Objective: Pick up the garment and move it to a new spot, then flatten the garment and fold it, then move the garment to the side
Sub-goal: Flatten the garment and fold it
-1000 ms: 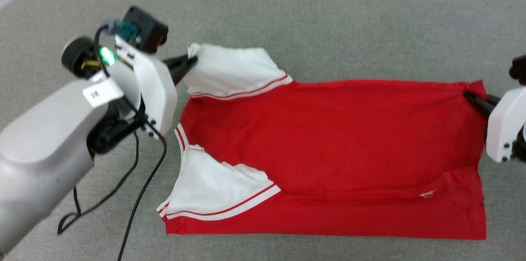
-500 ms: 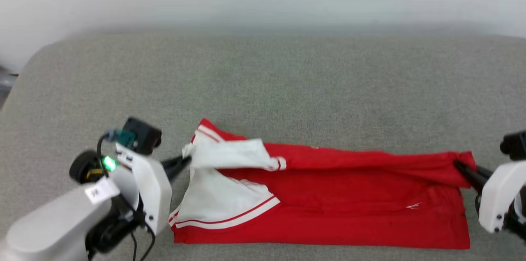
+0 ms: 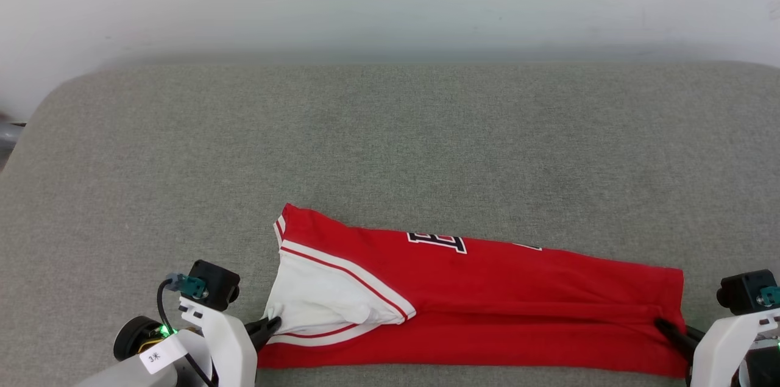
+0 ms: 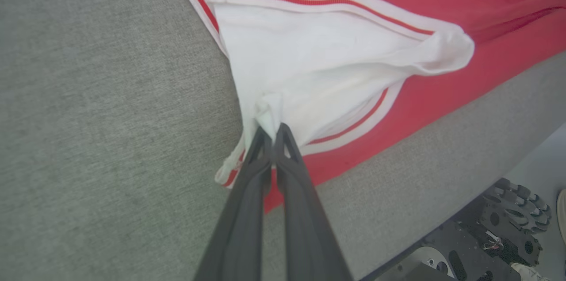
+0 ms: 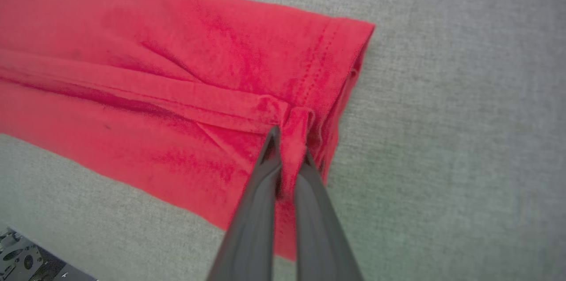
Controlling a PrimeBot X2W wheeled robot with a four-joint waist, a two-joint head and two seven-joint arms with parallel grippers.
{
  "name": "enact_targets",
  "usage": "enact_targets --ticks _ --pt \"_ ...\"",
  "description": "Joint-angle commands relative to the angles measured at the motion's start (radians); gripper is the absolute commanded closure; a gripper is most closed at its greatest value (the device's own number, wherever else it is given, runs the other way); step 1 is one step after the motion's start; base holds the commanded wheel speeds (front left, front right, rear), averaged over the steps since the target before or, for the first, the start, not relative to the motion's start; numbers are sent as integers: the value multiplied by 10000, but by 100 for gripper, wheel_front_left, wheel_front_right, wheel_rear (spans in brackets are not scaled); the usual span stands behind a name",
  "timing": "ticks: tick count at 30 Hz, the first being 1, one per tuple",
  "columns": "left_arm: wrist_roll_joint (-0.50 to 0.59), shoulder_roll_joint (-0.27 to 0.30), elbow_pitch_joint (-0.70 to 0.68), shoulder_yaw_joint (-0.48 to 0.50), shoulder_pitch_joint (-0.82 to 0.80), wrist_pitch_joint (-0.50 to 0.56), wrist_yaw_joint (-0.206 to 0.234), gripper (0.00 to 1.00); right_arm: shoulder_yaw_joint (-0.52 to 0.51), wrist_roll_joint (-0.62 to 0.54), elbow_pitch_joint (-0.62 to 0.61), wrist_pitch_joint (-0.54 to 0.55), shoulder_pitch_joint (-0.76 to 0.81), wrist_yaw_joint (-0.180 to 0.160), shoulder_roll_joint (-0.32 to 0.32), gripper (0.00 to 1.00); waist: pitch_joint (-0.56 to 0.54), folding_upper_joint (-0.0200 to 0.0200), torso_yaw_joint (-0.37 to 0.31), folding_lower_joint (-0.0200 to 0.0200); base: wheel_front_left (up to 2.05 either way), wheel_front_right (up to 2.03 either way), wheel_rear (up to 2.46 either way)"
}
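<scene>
red shirt held at both ends on the grey surface

the garment (image 3: 487,308) is laid long and narrow along the near edge of a grey cloth surface (image 3: 390,143). it is folded over on itself, with the neck end at the robot's left and the hem end at its right. a white sleeve (image 3: 323,295) with red and white stripes is seen on top at the left end. part of the black numerals (image 3: 437,241), edged in white, is shown on the far side of the red cloth.

the left gripper (image 3: 272,325) is closed tight on a bunched bit of the white sleeve. in the left wrist view the two dark fingers (image 4: 247,192) are pressed together, and a small pinch of white cloth is caught at their tips.

the right gripper (image 3: 662,326) is closed on the hem end of the garment. in the right wrist view a fold of red cloth is squeezed between its fingers, and wrinkles are pulled toward that spot. the stitched hem line is seen just beside it.

a pale wall (image 3: 390,3) is seen behind the surface. a dark part of the robot's base (image 4: 499,228) is seen past the edge of the surface in the left wrist view.
</scene>
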Motion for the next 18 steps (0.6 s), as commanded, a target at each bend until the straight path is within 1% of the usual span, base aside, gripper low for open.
enact_targets --ticks 1,2,3,4,6,12,15,18 --pt "33 -40 125 0 109 -55 4 100 11 -65 80 -82 55 -8 63 90 -7 -1 -14 1 0 0 0" --pt "34 -98 229 -9 140 -106 22 100 39 -28 135 -132 33 -8 141 40 -26 -1 -33 1 0 0 0" --pt "-34 -154 347 58 210 -223 86 12 40 9 128 -233 7 -8 186 0 -66 -1 -58 1 0 0 0" --pt "-79 -209 421 163 277 -447 169 0 30 32 92 -348 -34 -8 185 0 -120 -1 -93 1 0 0 0" --pt "-81 -269 485 340 449 -966 330 0 31 173 -40 -489 -47 -8 165 0 -241 -1 -157 1 0 0 0" --pt "71 -477 468 843 1056 -2611 1223 0 -189 448 -792 -805 17 -8 -343 0 -608 -1 -236 1 0 0 0" --pt "388 -483 289 1197 1278 -3059 1810 0 -514 554 -1221 -815 -50 -8 -672 0 -695 -1 -219 1 0 0 0" --pt "923 -587 14 1814 1556 -3234 2492 0 -867 648 -1582 -591 -143 -8 -957 0 -709 -1 -183 1 0 0 0"
